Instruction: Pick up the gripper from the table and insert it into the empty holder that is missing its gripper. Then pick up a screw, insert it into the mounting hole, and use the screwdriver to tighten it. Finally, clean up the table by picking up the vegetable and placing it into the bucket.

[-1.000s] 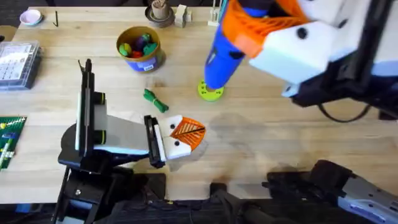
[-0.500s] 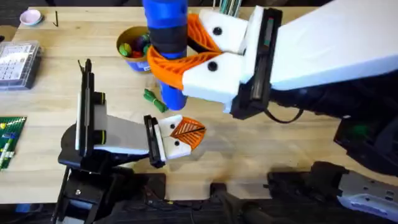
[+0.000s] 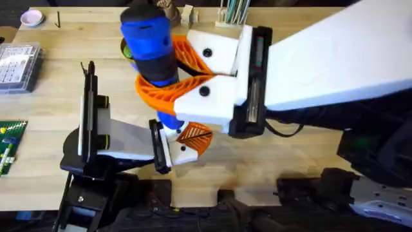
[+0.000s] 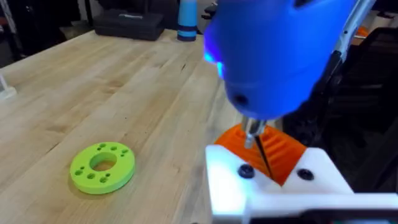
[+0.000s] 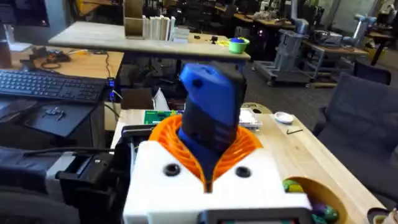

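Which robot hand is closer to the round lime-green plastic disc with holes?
Left. The left gripper is held above the table, with the round lime-green plastic disc with holes lying nearby. The right gripper, shut on the blue pen-shaped screwdriver, is raised above the table.

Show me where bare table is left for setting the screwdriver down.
Bare wood lies right of the holder, below the right arm, and beside the green disc. It is crowded where the screwdriver hangs over the holder, and along the left edge by the parts box.
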Controlling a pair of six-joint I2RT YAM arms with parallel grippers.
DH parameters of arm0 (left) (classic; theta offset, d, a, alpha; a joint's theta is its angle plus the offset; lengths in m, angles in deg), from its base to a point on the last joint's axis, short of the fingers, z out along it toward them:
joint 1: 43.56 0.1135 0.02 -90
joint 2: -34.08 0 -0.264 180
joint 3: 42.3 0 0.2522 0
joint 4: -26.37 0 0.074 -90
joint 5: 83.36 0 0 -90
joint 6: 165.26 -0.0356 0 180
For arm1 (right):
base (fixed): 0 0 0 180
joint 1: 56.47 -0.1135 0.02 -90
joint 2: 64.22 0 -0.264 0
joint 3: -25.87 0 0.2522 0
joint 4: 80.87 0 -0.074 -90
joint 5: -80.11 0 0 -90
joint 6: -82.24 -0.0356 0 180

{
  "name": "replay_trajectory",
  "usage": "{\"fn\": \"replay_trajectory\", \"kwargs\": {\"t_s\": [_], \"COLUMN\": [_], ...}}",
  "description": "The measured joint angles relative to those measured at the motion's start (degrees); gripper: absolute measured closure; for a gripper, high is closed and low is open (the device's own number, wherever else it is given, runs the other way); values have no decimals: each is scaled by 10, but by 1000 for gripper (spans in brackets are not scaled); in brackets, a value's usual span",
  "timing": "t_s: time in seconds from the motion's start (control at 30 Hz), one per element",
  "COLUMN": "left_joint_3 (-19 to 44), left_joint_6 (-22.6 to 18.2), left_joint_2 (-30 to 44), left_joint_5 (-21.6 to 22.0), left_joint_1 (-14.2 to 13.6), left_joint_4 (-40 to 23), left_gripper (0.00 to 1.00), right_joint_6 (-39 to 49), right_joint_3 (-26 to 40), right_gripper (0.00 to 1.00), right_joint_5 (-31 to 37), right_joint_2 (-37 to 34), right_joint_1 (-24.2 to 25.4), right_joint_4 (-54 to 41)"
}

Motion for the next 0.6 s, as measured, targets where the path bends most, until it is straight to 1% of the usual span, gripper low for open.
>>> {"fn": "replay_trajectory", "kwargs": {"t_s": [0.6], "left_joint_3": [0], "left_joint_6": [0], "left_joint_2": [0], "left_joint_5": [0], "left_joint_1": [0], "left_joint_4": [0], "left_gripper": [985], "right_joint_6": [0], "right_joint_3": [0], "right_gripper": [985], "right_joint_5": [0], "right_joint_2": [-3], "right_joint_1": [0], "right_joint_4": [-18]}}
